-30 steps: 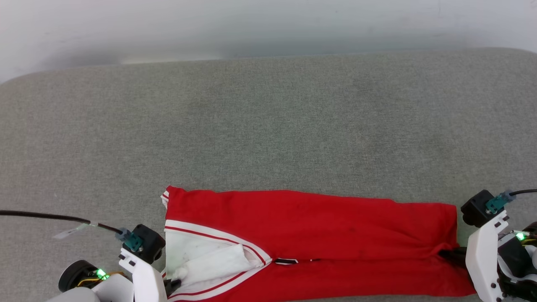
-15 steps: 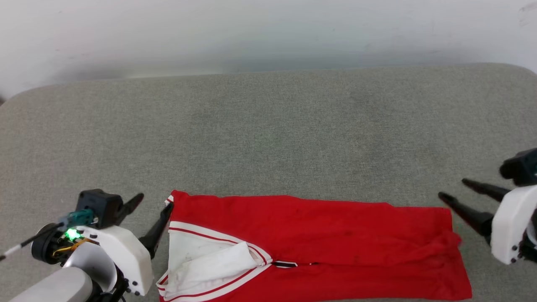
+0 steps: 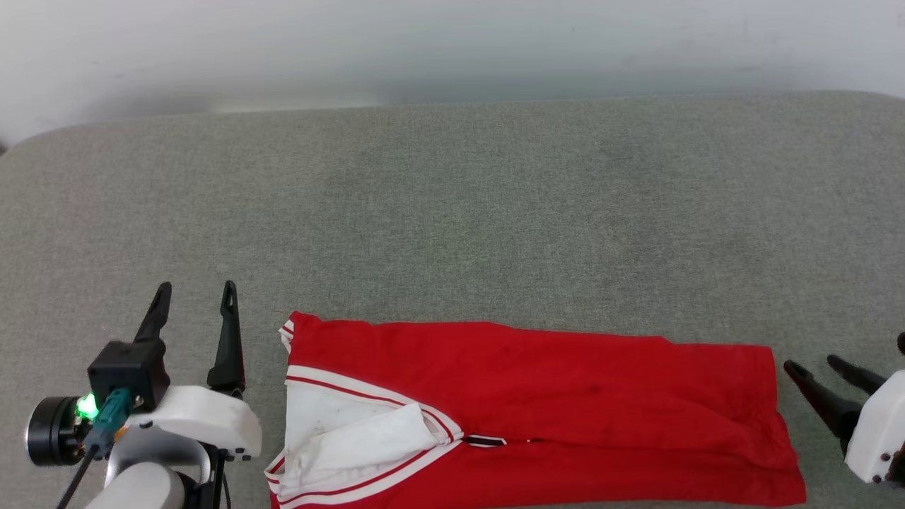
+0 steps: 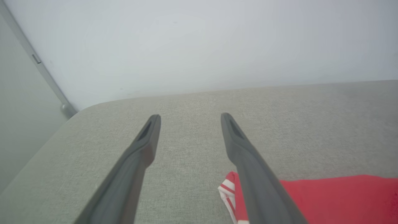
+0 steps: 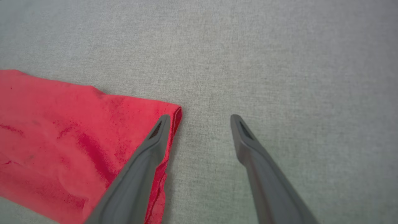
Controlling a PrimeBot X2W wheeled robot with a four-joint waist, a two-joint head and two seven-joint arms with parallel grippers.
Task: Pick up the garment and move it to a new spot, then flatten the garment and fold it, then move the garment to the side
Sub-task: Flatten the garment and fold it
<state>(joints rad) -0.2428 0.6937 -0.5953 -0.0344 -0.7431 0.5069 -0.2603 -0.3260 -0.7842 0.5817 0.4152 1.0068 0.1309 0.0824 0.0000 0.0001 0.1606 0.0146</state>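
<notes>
My left pincer (image 3: 196, 290) and right pincer (image 3: 811, 363) gape wide, empty, flanking the folded shirt (image 3: 551, 382) on the surface (image 3: 452, 212).

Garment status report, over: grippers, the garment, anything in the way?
Left gripper open, beside its collar end. Right gripper open, beside the other end. Garment folded lengthwise, flat on grey cushion. No obstruction seen.

The garment (image 3: 537, 396) lies flat along the near edge of the padded surface (image 3: 452, 198), collar end to my left. My left gripper (image 3: 196, 288) sits just left of that end, clear of the cloth. My right gripper (image 3: 810, 363) is just beside the opposite end. The wall (image 3: 452, 42) stands behind the surface.
</notes>
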